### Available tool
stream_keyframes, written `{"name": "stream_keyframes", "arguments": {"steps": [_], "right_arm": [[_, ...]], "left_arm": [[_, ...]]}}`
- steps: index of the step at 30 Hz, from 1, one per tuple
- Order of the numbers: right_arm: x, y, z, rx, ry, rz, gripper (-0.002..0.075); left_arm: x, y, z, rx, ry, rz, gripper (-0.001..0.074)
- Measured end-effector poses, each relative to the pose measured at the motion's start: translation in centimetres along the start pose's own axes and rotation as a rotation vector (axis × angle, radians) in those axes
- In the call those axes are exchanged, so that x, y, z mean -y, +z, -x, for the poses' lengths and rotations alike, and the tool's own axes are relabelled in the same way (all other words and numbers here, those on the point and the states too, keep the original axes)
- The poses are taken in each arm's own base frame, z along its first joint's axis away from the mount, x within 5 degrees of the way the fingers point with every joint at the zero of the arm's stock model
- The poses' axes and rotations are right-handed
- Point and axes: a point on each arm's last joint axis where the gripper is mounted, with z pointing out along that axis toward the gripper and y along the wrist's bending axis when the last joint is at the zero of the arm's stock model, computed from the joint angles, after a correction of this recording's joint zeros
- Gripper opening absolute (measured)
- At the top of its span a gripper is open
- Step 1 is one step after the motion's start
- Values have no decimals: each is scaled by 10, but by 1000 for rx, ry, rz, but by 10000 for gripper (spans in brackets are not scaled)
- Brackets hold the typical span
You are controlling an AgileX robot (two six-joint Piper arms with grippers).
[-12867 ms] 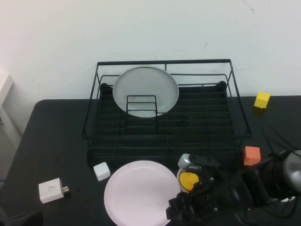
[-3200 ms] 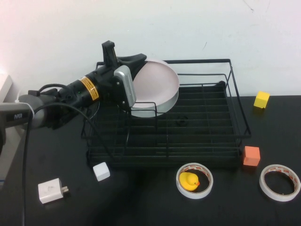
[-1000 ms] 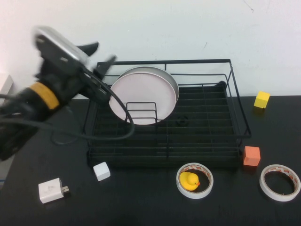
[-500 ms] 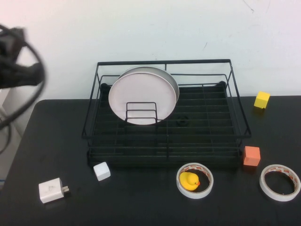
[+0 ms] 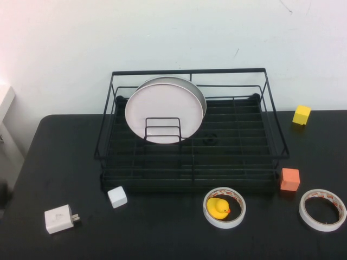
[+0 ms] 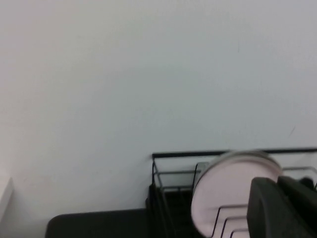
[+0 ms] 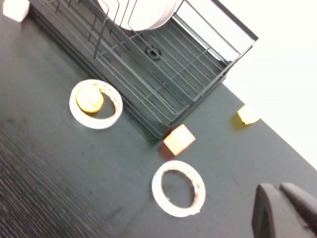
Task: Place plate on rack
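The pale pink plate [image 5: 162,111] stands on edge in the black wire rack [image 5: 274,130]. It leans against the grey-white plate [image 5: 198,93] behind it, at the small wire divider [image 5: 162,129]. Neither arm shows in the high view. In the left wrist view my left gripper [image 6: 277,181] is shut and empty, well away from the rack on its left side, with the pink plate [image 6: 223,193] beyond its fingers. In the right wrist view my right gripper [image 7: 278,188] is shut and empty, above the table to the right of the rack [image 7: 198,94].
In front of the rack lie a white cube [image 5: 117,196], a white plug [image 5: 59,219] and a tape roll [image 5: 237,215] holding a yellow duck [image 5: 218,207]. An orange cube [image 5: 290,179], another tape roll [image 5: 322,209] and a yellow cube [image 5: 302,115] are at the right.
My left arm has let go of the pink plate and drawn back to the left, out of the high view. The plate stays standing in the rack.
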Motion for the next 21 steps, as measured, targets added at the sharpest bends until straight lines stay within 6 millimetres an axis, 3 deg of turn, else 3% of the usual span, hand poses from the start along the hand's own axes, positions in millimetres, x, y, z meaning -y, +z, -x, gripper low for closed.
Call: {"name": "stream_keyframes", "arguments": {"steps": [9,21], "right_arm": [[-23,28,-31,39,99,40,-2],[-29,35,-36,30,159,81,-2]], "left_arm": [[-5,-35,-51,-1,82,-4,0],[0,-41,-51,65,115,-64,0]]}}
